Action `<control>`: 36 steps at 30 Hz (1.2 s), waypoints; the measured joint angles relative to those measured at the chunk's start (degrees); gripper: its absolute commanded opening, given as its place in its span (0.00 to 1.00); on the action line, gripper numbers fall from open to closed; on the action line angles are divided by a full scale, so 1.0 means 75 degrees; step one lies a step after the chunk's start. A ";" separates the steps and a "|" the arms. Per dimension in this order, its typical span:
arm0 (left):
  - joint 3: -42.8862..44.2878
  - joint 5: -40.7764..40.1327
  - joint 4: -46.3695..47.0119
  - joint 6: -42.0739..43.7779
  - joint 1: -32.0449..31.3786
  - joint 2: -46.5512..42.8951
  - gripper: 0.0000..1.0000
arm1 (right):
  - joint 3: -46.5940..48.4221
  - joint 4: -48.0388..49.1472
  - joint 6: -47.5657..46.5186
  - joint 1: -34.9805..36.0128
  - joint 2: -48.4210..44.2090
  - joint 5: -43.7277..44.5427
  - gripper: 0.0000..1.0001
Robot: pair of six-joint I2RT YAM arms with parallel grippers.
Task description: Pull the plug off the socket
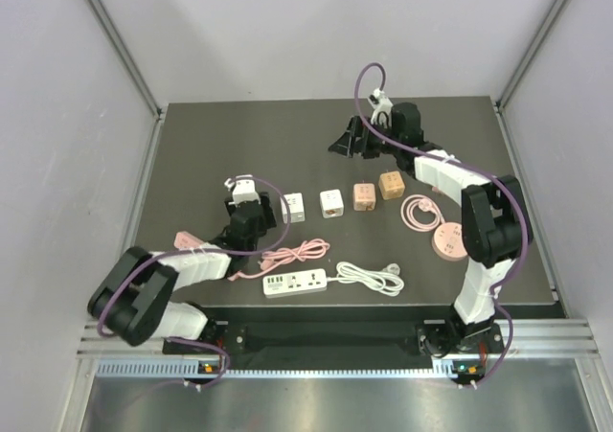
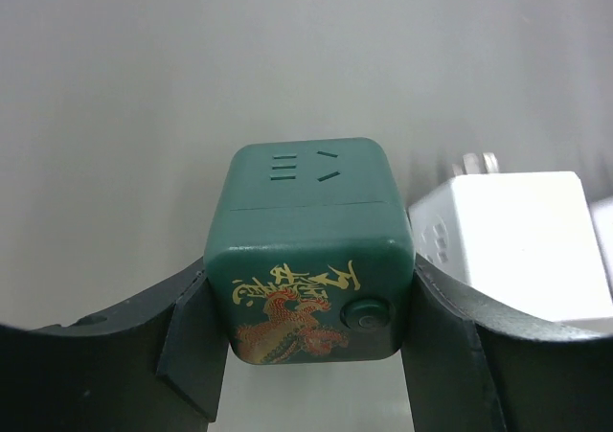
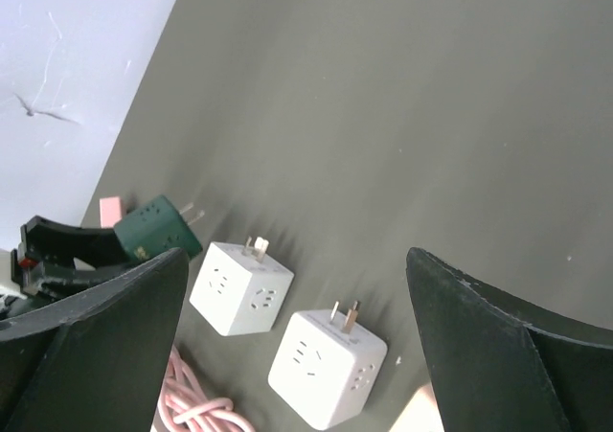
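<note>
Left pincer (image 2: 311,317): clamped on green cube plug (image 2: 306,212), squarely between my fingers (image 2: 153,355); its prongs (image 3: 192,215) point straight ahead, bare | white cube (image 2: 522,240): just right of it | right pincer (image 3: 297,260): gaping, empty, well apart; left is nearer, I judge

White-and-black jointed arms (image 1: 450,173), purple cables (image 1: 358,92), broad black pincer fingers (image 3: 498,341)

Left wrist view: green cube (image 2: 308,250) hides its own prongs, and the white cube (image 2: 522,245) is cut off at the right edge. Overhead, the green cube is lost under the left wrist and the socket markings are too small to read. Right wrist view: pink cable (image 3: 206,411) is cropped at the bottom.
</note>
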 measured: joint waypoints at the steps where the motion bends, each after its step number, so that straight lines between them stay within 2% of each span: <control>1: -0.0044 -0.0169 0.0408 0.0079 -0.0079 0.0271 0.00 | -0.0052 0.0052 0.0003 -0.0012 -0.0009 -0.0017 0.94; 3: -0.0102 -0.0440 0.1072 0.0213 -0.0105 0.0694 0.00 | -0.0172 0.0096 0.0006 -0.0029 -0.0035 -0.0029 0.94; 8: -0.0449 -0.0743 0.2550 0.0583 -0.0108 0.1227 0.09 | -0.0361 0.0262 0.0085 -0.0038 -0.0058 -0.0076 0.94; 20: -0.0219 -0.0848 0.3182 0.0420 -0.0108 0.2159 0.16 | -0.0414 0.0493 0.0140 -0.0082 -0.0058 -0.0111 0.94; 23: -0.0219 -0.0868 0.3290 0.0385 -0.0108 0.2387 0.31 | -0.0446 0.0533 0.0146 -0.0108 -0.0058 -0.0143 0.94; 24: -0.0219 -0.0866 0.3296 0.0376 -0.0105 0.2445 0.67 | -0.0455 0.0536 0.0152 -0.0111 -0.0058 -0.0149 0.94; 25: -0.0219 -0.0866 0.3293 0.0367 -0.0108 0.2477 0.72 | -0.0475 0.0545 0.0178 -0.0117 -0.0058 -0.0160 0.94; 26: -0.0219 -0.0868 0.3299 0.0353 -0.0108 0.2498 0.90 | -0.0498 0.0568 0.0181 -0.0117 -0.0061 -0.0172 0.94; 32: -0.0219 -0.0874 0.3378 0.0219 -0.0108 0.2492 0.92 | -0.0501 0.0676 0.0259 -0.0117 -0.0061 -0.0259 0.94; 33: -0.0219 -0.0871 0.3369 0.0204 -0.0105 0.2471 0.93 | -0.0501 0.0685 0.0265 -0.0117 -0.0061 -0.0277 0.94; 34: -0.0219 -0.0871 0.3334 0.0187 -0.0105 0.2419 0.98 | -0.0501 0.0688 0.0271 -0.0117 -0.0061 -0.0283 0.94; 36: -0.0221 -0.0863 0.3244 0.0111 -0.0108 0.2221 0.98 | -0.0501 0.0688 0.0283 -0.0119 -0.0061 -0.0294 0.94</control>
